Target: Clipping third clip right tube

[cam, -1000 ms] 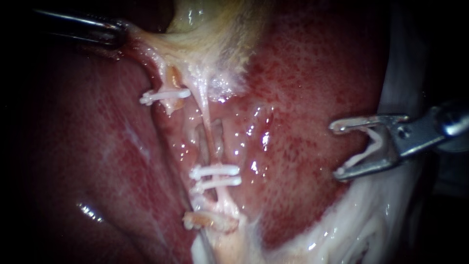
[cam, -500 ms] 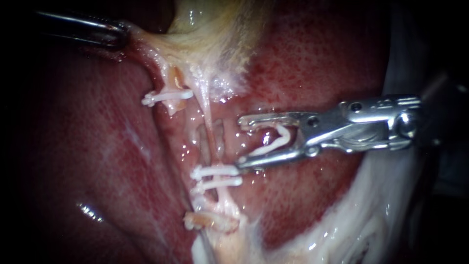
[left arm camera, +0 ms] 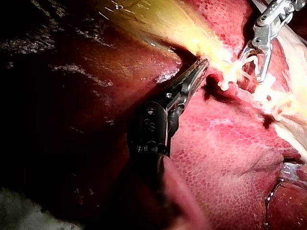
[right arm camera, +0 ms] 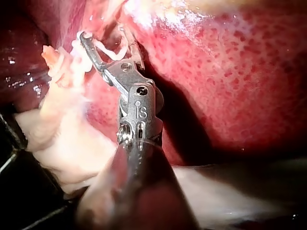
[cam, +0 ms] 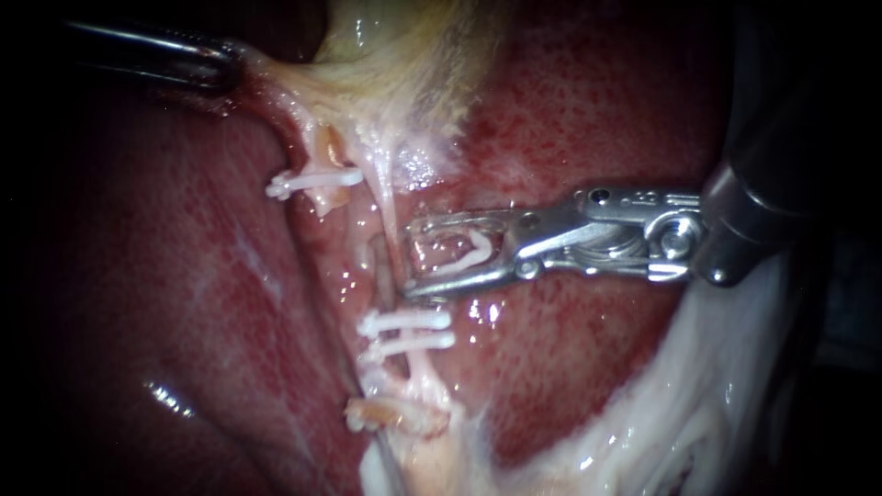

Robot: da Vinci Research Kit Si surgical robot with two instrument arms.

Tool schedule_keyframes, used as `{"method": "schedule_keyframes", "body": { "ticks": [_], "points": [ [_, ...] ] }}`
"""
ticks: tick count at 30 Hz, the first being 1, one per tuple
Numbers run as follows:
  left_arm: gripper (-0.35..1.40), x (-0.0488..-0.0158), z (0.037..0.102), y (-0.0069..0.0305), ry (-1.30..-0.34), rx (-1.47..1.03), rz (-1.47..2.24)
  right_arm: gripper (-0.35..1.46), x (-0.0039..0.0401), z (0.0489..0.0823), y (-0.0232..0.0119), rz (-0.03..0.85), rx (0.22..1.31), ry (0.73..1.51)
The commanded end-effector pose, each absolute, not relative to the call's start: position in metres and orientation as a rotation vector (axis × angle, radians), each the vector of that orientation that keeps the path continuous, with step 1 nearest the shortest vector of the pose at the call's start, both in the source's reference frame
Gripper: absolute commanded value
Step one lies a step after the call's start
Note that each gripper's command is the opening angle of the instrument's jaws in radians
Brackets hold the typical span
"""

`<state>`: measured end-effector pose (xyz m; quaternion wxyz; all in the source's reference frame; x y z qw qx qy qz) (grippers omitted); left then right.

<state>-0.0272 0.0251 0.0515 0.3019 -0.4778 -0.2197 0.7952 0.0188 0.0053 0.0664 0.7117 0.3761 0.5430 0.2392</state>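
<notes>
Starting low at centre frame, two closed clips [cam: 404, 321] sit across the right tube [cam: 390, 213], one just under the other. Just above them my right instrument [cam: 412, 259] comes in from the right, its jaws spread wide and carrying a loaded clip [cam: 467, 250], tips at the tube. Farthest back, upper left, my left instrument [cam: 231, 59] is clamped on the gallbladder [cam: 404, 46] at its pale neck.

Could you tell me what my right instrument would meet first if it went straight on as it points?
The right tube, most likely: the right instrument's jaws, holding a clip, point straight at it, just above the two clips. Depth is unclear.
</notes>
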Motion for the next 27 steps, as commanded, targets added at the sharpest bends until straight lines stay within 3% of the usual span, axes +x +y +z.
{"method": "schedule_keyframes", "body": {
  "ticks": [1,10,18,27],
  "points": [
    [-0.35,-0.0272,0.0515,0.0250,-0.582,-1.267,2.109,0.50,0.0192,0.0664,0.0053,0.538,0.854,1.214],
    [-0.35,-0.0273,0.0514,0.0250,-0.582,-1.267,2.108,0.50,0.0211,0.0655,0.0050,0.544,0.937,1.291],
    [-0.35,-0.0273,0.0515,0.0250,-0.582,-1.267,2.108,0.49,0.0211,0.0621,0.0053,0.541,1.037,1.386],
    [-0.35,-0.0274,0.0515,0.0250,-0.582,-1.266,2.108,0.41,0.0208,0.0614,0.0062,0.541,1.049,1.402]
  ]
}}
